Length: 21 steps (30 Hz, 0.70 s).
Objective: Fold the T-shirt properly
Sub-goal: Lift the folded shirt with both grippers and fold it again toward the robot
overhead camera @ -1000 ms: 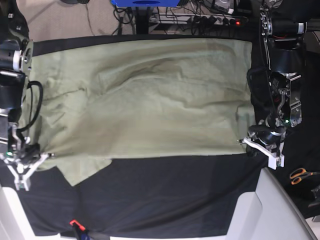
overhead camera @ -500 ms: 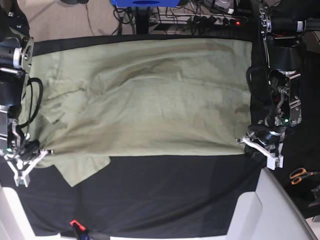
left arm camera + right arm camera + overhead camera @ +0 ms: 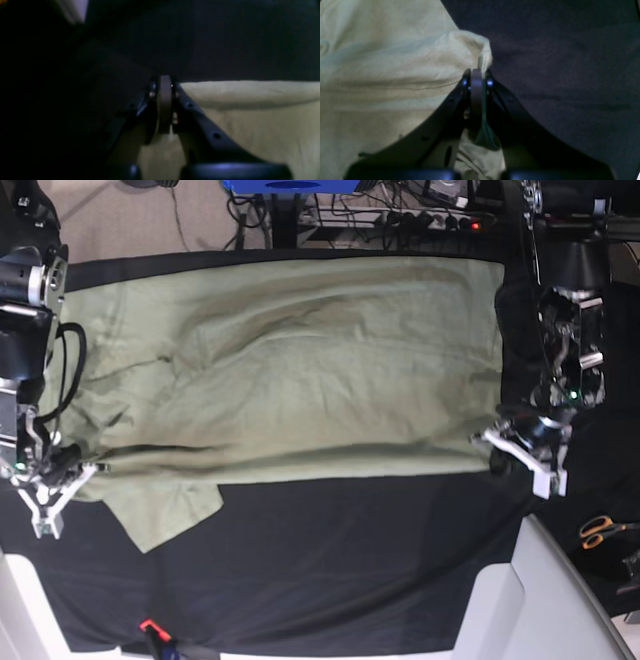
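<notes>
- T-shirt (image 3: 300,370): pale sage green, spread across the upper half of the black cloth (image 3: 330,570), long axis running 9 to 3 o'clock. Wrinkled through the middle. One sleeve (image 3: 165,510) pokes out flat toward 7 o'clock, below the near edge.
- Right gripper (image 3: 55,480): at 8 o'clock in the base view, fingers pinched tight on a bunched corner of the shirt; the wrist view shows fabric squeezed between the closed tips.
- Left gripper (image 3: 520,450): at 3 o'clock, at the shirt's near hem corner, fingers closed. The wrist view is dark, but pale cloth sits right at the tips, so it reads as a grip on the hem.
- Progress, as judged: early. Both near corners are taken and the near edge is drawn straight between them; no finished fold shows, and the body lies single-spread.
- Remaining: carrying that near edge over toward 12 o'clock, tucking the sleeve, then the crosswise folds.
- Scissors (image 3: 600,530): off the cloth at 4 o'clock, unused.
</notes>
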Each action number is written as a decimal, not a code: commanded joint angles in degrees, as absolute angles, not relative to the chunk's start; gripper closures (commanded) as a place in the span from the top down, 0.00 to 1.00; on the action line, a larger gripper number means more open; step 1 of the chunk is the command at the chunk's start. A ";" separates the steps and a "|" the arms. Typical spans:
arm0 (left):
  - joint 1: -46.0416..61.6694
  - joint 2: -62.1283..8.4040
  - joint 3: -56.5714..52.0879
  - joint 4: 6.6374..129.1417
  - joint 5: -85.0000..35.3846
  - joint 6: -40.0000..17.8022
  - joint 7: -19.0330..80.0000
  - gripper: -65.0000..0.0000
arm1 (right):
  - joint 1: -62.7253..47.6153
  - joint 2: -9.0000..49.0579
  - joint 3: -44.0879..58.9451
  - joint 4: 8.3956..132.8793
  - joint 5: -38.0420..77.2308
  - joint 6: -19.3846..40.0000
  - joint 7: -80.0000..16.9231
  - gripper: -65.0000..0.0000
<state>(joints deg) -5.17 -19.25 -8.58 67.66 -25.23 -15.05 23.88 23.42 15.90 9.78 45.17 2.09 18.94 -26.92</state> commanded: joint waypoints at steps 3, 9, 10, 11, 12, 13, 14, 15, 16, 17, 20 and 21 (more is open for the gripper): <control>-5.58 -20.26 -8.92 69.05 -25.63 -15.08 22.64 0.00 | 24.13 16.66 9.98 46.46 2.33 20.62 -25.98 0.00; -3.21 -20.35 -8.92 71.87 -25.71 -15.16 22.64 0.00 | 20.97 16.75 10.07 51.82 2.33 20.79 -26.33 0.00; -2.68 -20.18 -8.92 72.75 -25.71 -15.16 22.73 0.00 | 20.62 16.75 10.07 52.70 2.33 20.79 -27.30 0.00; -2.51 -20.18 -8.92 73.36 -25.71 -15.16 23.60 0.00 | 20.53 16.75 10.07 53.49 2.33 20.79 -28.62 0.00; -2.51 -20.18 -8.92 73.80 -25.71 -15.16 25.54 0.00 | 20.53 16.75 10.07 54.11 2.33 20.88 -29.49 0.00; -2.59 -20.18 -9.01 74.15 -25.71 -15.16 27.82 0.00 | 20.18 16.75 10.07 54.81 2.33 20.88 -29.93 0.00; -2.68 -20.09 -9.01 74.68 -25.71 -15.16 29.32 0.00 | 19.74 16.75 10.07 55.34 2.33 20.88 -30.11 0.00; -2.59 -20.09 -9.01 75.38 -25.71 -15.16 30.11 0.00 | 19.47 16.75 10.07 55.96 2.33 20.88 -30.37 0.00; -2.51 -20.09 -9.01 76.18 -25.71 -15.16 30.64 0.00 | 19.30 16.75 10.07 56.48 2.33 20.88 -30.46 0.00; -2.24 -20.18 -9.01 76.97 -25.71 -15.16 30.73 0.00 | 19.21 16.75 10.07 56.84 2.24 20.88 -30.55 0.00; -0.22 -20.44 -9.01 79.25 -25.71 -15.25 30.73 0.00 | 18.86 16.84 10.07 57.01 2.24 20.88 -32.66 0.00; 0.04 -20.44 -9.01 79.87 -25.71 -15.25 30.73 0.00 | 18.68 16.84 10.15 57.01 2.24 20.97 -33.19 0.00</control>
<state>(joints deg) 0.71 -19.51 -8.60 78.89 -25.47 -15.07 31.59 17.21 15.90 9.80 55.92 2.09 20.93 -34.02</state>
